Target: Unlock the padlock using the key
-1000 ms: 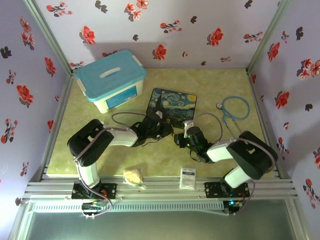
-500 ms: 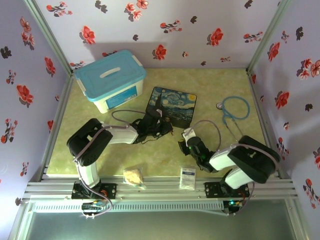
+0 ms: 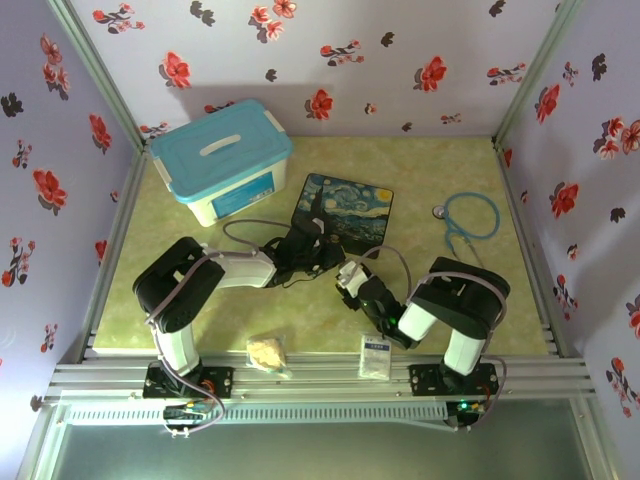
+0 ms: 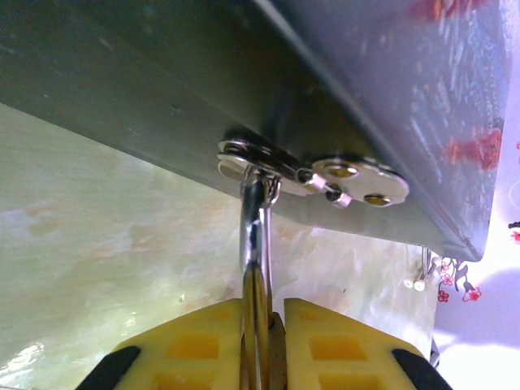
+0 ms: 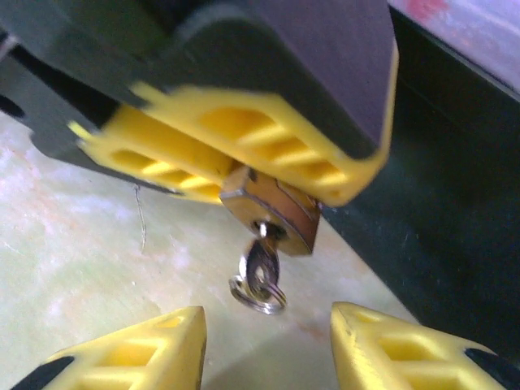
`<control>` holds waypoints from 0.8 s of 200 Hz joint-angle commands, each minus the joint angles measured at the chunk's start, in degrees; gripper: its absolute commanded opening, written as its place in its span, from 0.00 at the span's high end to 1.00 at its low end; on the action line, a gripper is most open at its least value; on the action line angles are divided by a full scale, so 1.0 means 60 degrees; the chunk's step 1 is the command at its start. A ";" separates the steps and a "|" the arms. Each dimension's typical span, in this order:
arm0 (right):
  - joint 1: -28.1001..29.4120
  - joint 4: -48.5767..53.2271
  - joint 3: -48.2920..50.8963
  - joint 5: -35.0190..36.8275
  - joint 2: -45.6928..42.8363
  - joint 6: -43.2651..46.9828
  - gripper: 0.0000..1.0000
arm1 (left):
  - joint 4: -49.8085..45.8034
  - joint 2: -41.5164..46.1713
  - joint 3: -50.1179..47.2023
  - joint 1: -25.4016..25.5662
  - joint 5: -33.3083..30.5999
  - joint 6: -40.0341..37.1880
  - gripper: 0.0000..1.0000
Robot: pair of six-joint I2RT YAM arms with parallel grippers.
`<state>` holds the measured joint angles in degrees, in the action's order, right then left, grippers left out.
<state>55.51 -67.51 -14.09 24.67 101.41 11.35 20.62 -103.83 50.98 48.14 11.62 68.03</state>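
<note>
Left hand (image 3: 322, 260) sits low over the tabletop (image 3: 208, 322), just at the near edge of the starry-night tin (image 3: 345, 210). Its place matches half a second ago.

In the right wrist view its yellow fingers (image 5: 244, 138) are clamped tight on the brass padlock (image 5: 272, 207), which pokes out below them, keyhole end down. The key (image 5: 262, 262) stands in the keyhole and a small key ring (image 5: 258, 294) dangles from it, just above the tabletop.

From the left wrist camera, a slim silver piece runs out from between the closed fingers to a cluster of rings and round metal discs (image 4: 357, 179) against the tin's dark edge; cannot tell which part is which.

Right hand (image 3: 350, 278) has shifted left since half a second ago and now lies just beside the left hand. The right arm's elbow has swung in from the right side. Its fingers are partly open and hold nothing, with the key and ring hanging just ahead of the gap.

White packet (image 3: 375, 355) and stethoscope (image 3: 472, 218) are unmoved.
</note>
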 commanded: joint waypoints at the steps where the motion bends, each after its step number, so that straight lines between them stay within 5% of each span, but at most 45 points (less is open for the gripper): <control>1: 0.0220 -0.0633 -0.0287 0.0924 0.0288 0.0593 0.58 | 0.0723 0.0182 0.0318 -0.0011 0.0033 0.0022 1.00; 78: 0.0411 -0.1308 -0.0618 0.1371 0.0640 0.0682 0.82 | 0.1103 0.0072 0.0149 -0.0011 0.0156 0.0340 1.00; 134: 0.0418 -0.1244 -0.0844 0.1660 0.0714 0.0794 0.89 | 0.1366 0.0064 -0.0025 0.0055 0.0244 0.0536 1.00; 160: 0.0256 -0.1842 -0.0714 0.1234 0.0643 -0.0297 0.94 | 0.1553 0.0049 -0.0172 0.0114 0.0256 0.0659 1.00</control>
<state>57.36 -73.25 -17.78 34.54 105.67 15.14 23.66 -103.88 50.59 47.88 11.05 71.88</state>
